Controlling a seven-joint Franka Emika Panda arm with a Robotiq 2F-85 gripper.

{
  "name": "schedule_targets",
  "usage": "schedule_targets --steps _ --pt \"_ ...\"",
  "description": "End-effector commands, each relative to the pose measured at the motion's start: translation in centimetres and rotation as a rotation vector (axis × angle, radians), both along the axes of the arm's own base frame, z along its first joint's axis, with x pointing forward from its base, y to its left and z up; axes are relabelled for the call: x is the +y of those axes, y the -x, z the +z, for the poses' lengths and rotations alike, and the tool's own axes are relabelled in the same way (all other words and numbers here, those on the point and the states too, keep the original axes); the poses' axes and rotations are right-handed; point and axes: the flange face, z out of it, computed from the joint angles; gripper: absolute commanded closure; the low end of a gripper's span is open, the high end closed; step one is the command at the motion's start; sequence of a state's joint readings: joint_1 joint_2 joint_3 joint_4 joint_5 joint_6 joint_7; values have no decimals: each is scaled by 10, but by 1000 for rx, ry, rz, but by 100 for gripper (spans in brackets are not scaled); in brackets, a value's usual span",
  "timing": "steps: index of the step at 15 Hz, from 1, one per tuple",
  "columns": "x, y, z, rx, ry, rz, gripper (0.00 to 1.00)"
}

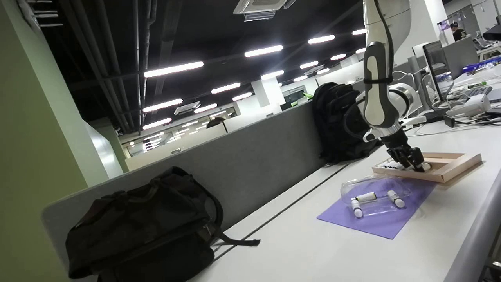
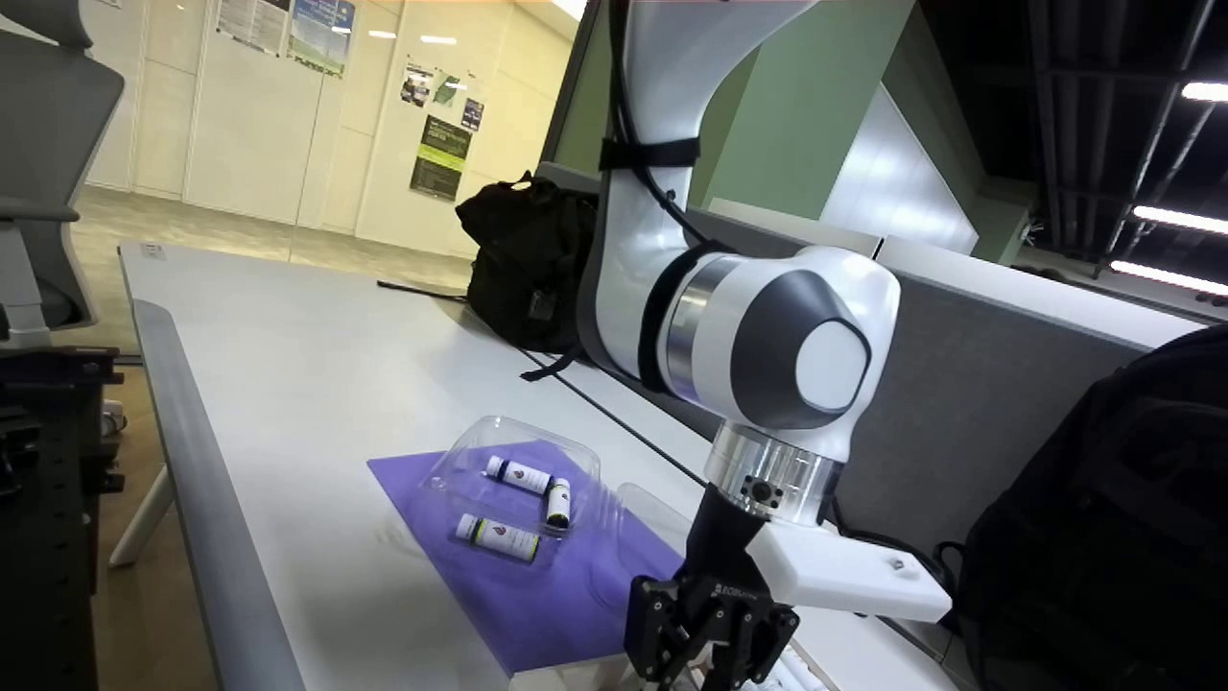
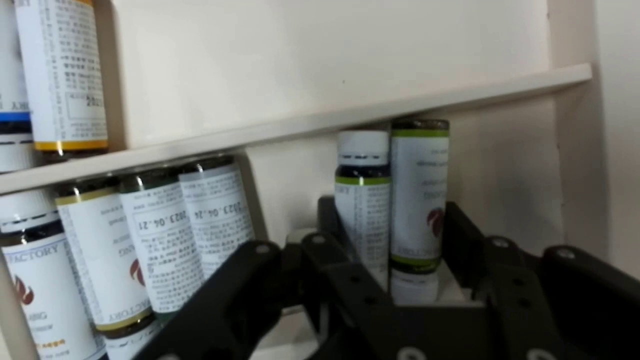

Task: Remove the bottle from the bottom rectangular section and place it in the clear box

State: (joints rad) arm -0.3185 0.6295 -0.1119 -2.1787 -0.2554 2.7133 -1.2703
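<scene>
Bright lamps (image 1: 264, 51) shine over a white desk (image 1: 282, 250); nearest, in the wrist view, the claw (image 3: 389, 212) has its fingers (image 3: 462, 232) part-way apart, with one bottle (image 3: 362, 215) and its mate (image 3: 419, 195) side by side between them; the bottle has its cap by the thin divider (image 3: 280, 127), and the mate lies the other way round; whether the fingers squeeze them, I cannot tell; both lie in the bottom section (image 3: 505, 175) of the tray (image 1: 462, 168), so this looks like the picking step; next, I think, the claw should grip well, go straight up past the tray's walls, then swing to the clear box (image 2: 566, 456) on the purple mat (image 2: 576, 614); three bottles (image 2: 497, 537) lie in that box; the job wants one bottle, I cannot tell which; two might come up together.

Some bits are hard to see; the claw covers the low end of the one bottle; in an exterior view, the tray (image 2: 566, 677) and the claw's tips run off the bottom edge; the box is so clear that its edges are hard to follow; farther back, a bag (image 1: 340, 121) stands partly behind the arm (image 1: 374, 105); a person (image 1: 457, 32) at the very back is too small to make out well.
</scene>
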Motion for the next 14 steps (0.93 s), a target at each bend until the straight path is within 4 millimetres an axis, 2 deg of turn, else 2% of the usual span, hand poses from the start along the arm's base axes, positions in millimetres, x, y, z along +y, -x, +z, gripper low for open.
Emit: schedule_targets --steps 1,8,14 --pt "-2 -4 7 9 19 -41 72" --pt "-2 -5 10 37 29 -80 72" --pt "7 -22 43 62 56 -116 72"
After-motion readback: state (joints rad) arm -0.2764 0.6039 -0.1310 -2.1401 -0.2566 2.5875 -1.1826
